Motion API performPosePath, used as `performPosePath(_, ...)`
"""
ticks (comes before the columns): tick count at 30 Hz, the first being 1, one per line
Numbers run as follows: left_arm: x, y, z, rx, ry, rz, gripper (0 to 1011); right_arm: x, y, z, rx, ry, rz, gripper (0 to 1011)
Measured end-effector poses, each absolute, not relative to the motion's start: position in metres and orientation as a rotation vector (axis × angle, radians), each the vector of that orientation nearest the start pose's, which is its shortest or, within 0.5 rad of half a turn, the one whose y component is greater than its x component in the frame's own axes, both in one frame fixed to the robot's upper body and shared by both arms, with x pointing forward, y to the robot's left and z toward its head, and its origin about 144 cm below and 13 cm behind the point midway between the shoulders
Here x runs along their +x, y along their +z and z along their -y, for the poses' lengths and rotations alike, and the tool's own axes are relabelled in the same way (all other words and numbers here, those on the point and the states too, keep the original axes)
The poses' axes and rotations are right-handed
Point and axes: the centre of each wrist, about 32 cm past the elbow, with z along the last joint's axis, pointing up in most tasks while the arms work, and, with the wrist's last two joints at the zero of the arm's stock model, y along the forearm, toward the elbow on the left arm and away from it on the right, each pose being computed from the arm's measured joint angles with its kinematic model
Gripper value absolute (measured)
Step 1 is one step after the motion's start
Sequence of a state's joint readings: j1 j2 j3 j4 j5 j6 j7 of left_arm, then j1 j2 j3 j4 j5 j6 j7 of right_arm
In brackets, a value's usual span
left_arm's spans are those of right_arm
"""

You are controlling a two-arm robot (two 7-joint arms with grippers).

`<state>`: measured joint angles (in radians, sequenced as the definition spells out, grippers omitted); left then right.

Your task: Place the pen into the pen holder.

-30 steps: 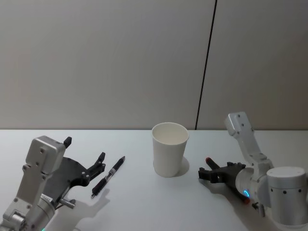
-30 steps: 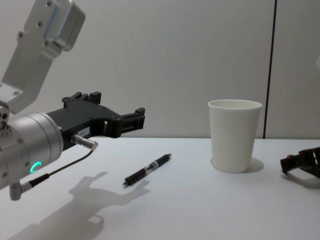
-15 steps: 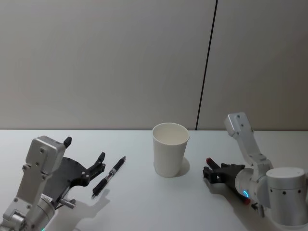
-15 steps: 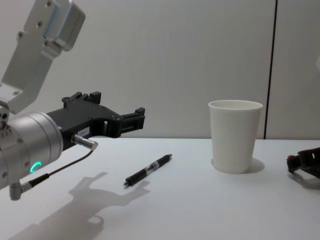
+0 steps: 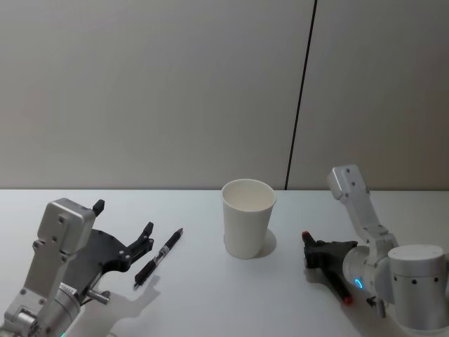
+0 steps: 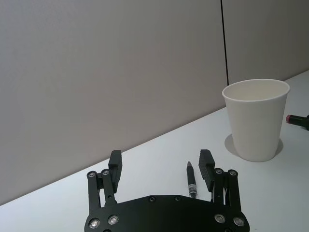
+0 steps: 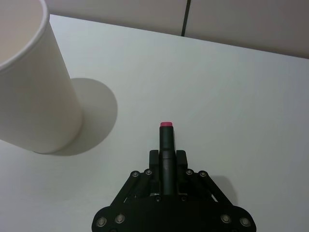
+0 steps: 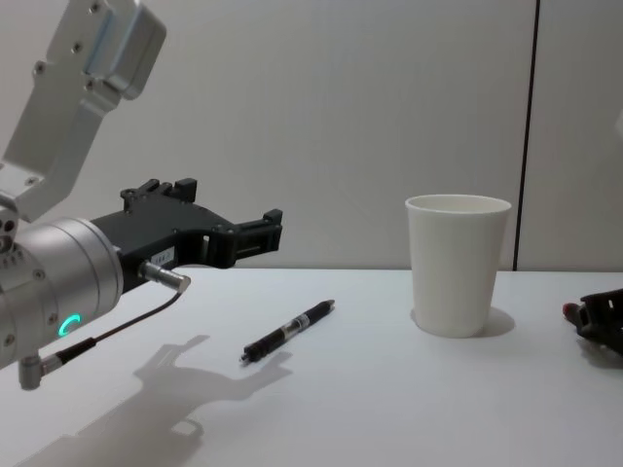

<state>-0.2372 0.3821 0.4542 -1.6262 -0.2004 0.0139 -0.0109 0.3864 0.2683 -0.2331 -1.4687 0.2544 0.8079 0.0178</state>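
Note:
The pen holder [image 5: 248, 217] is a white paper cup standing upright mid-table, and it shows too in the chest view [image 8: 458, 263] and both wrist views [image 6: 258, 121] [image 7: 34, 87]. A black pen with a red end [image 7: 166, 137] is clamped in my right gripper [image 7: 166, 157], which is low over the table right of the cup [image 5: 316, 251] [image 8: 599, 319]. A second black pen [image 5: 158, 257] [image 8: 288, 331] [image 6: 191, 180] lies flat on the table left of the cup. My left gripper [image 5: 124, 219] [image 6: 160, 158] [image 8: 229, 204] hovers open just beside and above it, touching nothing.
The white table [image 5: 210, 302] ends at a grey wall with a dark vertical seam [image 5: 302, 91]. Bare table surface lies in front of the cup and between the two arms.
My right gripper has closed on the red-ended pen. The left arm, the cup and the lying pen have not moved.

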Motion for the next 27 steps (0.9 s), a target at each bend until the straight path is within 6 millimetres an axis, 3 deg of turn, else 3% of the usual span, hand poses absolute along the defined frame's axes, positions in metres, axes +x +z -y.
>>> performPosePath(27, 0.4920, 1.2044, -0.1984, 0.061, 1.124, 0.268, 1002, 0.5499, 1.2379, 0.2428, -0.512, -1.350, -0.333, 196)
